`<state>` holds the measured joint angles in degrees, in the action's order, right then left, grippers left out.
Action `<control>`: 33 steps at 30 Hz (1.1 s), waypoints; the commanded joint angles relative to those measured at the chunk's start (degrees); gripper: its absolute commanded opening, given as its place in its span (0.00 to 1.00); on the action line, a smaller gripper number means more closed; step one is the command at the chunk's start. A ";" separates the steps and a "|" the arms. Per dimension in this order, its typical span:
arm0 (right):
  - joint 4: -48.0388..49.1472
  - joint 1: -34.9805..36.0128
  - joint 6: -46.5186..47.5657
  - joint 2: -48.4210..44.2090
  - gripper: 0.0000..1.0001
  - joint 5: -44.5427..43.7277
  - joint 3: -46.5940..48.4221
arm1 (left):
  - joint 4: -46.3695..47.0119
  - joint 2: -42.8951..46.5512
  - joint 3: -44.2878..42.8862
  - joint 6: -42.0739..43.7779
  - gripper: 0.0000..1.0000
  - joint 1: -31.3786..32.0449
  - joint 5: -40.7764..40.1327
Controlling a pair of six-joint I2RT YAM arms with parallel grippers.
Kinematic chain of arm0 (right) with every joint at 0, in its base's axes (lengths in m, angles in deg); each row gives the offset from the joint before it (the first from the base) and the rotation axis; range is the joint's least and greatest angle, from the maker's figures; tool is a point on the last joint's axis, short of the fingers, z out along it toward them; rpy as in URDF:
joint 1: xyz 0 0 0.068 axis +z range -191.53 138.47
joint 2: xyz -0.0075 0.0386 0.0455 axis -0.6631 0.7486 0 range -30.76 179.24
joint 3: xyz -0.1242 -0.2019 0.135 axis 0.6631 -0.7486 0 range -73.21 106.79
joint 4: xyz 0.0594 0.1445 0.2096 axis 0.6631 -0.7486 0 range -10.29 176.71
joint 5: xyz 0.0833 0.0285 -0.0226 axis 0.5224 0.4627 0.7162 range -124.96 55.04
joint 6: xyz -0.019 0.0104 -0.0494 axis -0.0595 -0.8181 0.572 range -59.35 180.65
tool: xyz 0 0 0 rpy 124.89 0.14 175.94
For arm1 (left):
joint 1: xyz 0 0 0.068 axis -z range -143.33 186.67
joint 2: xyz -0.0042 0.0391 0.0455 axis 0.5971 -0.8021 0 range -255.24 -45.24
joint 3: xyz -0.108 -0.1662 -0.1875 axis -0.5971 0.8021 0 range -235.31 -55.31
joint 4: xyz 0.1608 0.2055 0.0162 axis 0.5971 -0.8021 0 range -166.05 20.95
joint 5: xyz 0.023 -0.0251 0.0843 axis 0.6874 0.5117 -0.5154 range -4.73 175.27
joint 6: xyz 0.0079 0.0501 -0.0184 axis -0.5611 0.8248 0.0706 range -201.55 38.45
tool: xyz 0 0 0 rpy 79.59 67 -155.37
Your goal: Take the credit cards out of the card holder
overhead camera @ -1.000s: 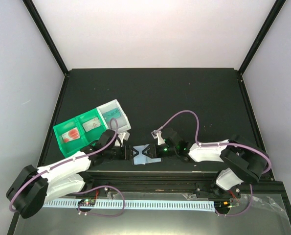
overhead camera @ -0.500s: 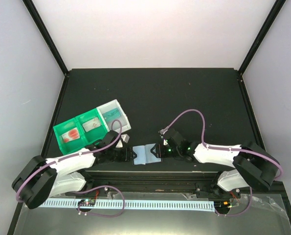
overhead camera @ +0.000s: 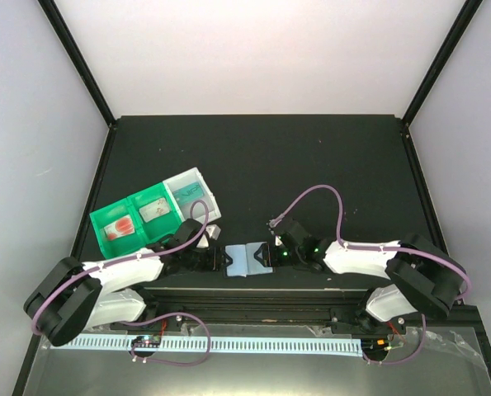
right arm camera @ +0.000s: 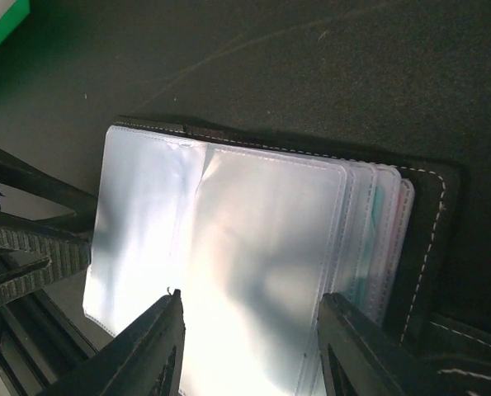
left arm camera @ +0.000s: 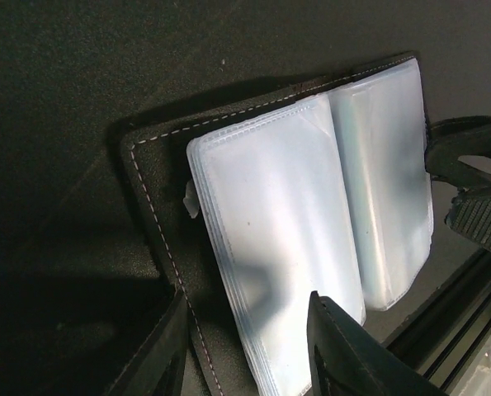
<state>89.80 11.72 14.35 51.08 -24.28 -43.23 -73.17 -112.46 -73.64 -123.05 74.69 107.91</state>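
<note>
Since the earlier frame the card holder (overhead camera: 243,261), then already spread open between both arms, has stayed spread open on the surface (overhead camera: 311,165), and both arms have drawn back slightly.

Left jaws: released, straddling the holder's nearer sleeve stack and clamping nothing.

Right jaws: released, poised over the opposite half. A teal card (right arm camera: 376,216) edge shows inside those sleeves.

Recommended procedure:
- Pin the black cover (right arm camera: 431,239) with the left jaws.
- Nip only the exposed card edge.
- Draw it out parallel to its sleeve.
</note>
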 commanded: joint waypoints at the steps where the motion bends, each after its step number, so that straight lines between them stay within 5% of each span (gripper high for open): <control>1: 2.13 -0.19 0.44 0.68 0.45 1.63 0.81 | 1.72 -1.20 -0.67 0.66 0.42 0.42 0.68; 17: 6.68 -0.17 -0.63 1.19 0.45 5.93 0.69 | 2.28 -0.43 0.05 0.19 0.41 0.45 1.31; 24: -2.87 -0.18 0.23 -2.19 0.45 -3.53 0.53 | 2.86 -0.44 0.22 0.10 0.41 0.45 2.13; 33: -1.86 -0.17 -0.67 0.44 0.45 -2.69 0.11 | 3.60 -0.53 0.57 -0.12 0.41 0.55 2.68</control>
<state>88.42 11.68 14.02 49.97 -25.72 -43.23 -71.71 -112.88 -73.25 -123.11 74.69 109.18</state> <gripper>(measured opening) 0.450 0.409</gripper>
